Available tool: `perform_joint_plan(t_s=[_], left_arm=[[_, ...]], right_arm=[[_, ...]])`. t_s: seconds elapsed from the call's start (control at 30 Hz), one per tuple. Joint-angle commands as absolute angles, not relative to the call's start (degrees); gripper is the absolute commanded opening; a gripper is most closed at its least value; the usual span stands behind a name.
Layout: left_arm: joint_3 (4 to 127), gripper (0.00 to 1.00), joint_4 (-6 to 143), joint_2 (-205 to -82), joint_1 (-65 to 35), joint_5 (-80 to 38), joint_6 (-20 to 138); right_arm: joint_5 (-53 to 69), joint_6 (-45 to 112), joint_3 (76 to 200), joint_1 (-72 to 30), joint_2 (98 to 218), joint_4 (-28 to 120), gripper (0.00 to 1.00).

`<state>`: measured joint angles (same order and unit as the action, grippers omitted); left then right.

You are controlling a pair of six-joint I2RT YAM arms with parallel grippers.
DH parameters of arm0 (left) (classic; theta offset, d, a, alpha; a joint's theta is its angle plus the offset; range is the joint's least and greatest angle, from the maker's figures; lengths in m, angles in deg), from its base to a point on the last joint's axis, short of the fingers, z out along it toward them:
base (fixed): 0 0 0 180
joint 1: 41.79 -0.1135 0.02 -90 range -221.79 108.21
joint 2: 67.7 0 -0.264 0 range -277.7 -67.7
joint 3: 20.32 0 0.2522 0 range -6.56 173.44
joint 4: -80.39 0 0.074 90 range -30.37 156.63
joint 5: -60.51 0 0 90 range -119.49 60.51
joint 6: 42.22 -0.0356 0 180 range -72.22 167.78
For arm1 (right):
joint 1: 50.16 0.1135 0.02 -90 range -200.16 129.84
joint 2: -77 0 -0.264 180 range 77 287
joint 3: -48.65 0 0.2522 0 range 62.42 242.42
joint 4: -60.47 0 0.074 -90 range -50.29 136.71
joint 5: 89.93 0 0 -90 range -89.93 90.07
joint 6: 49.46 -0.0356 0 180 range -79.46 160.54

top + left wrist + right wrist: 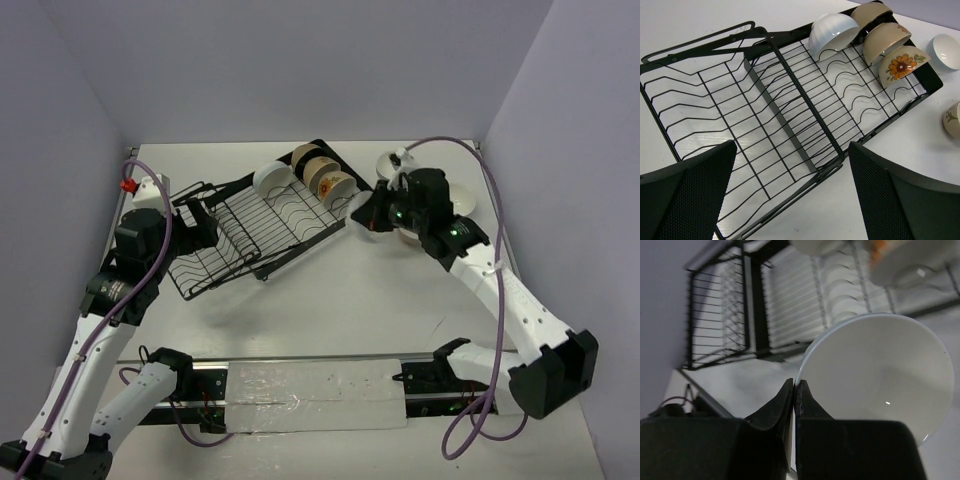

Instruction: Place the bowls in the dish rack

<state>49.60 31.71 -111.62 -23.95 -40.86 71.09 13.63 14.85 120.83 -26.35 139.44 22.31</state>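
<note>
Our right fingers (772,412) pinch the white bowl (880,375) by its rim, the dish rack (250,235) just leftward; our left fingers (690,195) hang open.

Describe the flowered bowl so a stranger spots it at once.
Find the black wire dish rack mid-table; four bowls stand on edge at its right end. The flowered bowl sits at the row's near end. It alone shows a whole orange blossom; the others are mostly tan or white.

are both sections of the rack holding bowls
No, all four bowls stand in one section of the rack; the other holds none.
</note>
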Motion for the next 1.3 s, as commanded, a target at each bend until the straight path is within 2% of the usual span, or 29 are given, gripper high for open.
perform_joint_plan(t_s=[0.0,0.13,0.27,0.5,0.93,1.27], left_arm=[[50.8,0.99,33.4,-111.9,-23.8,-40.3,71.9],[51.4,0.99,33.2,-112.5,-23.8,-41.1,72.3],[52.4,0.99,32.6,-113.0,-23.8,-42.1,72.6],[53.5,0.99,30.1,-112.6,-23.8,-44.8,72.6],[53.2,0.99,28.0,-112.0,-23.8,-46.7,72.9],[53.2,0.99,27.7,-112.2,-23.8,-46.9,72.9]], right_arm=[[26.9,13.1,127.0,-23.5,147.5,41.0,0.0],[33.7,8.5,132.3,-19.2,158.2,58.2,0.0],[37.9,6.0,141.1,-16.9,171.2,66.7,0.0],[37.7,-6.6,143.0,-15.7,184.9,90.1,0.0],[31.1,-10.5,142.1,-15.5,195.6,98.7,0.0],[28.9,-12.5,139.8,-15.8,198.9,102.3,0.0]])
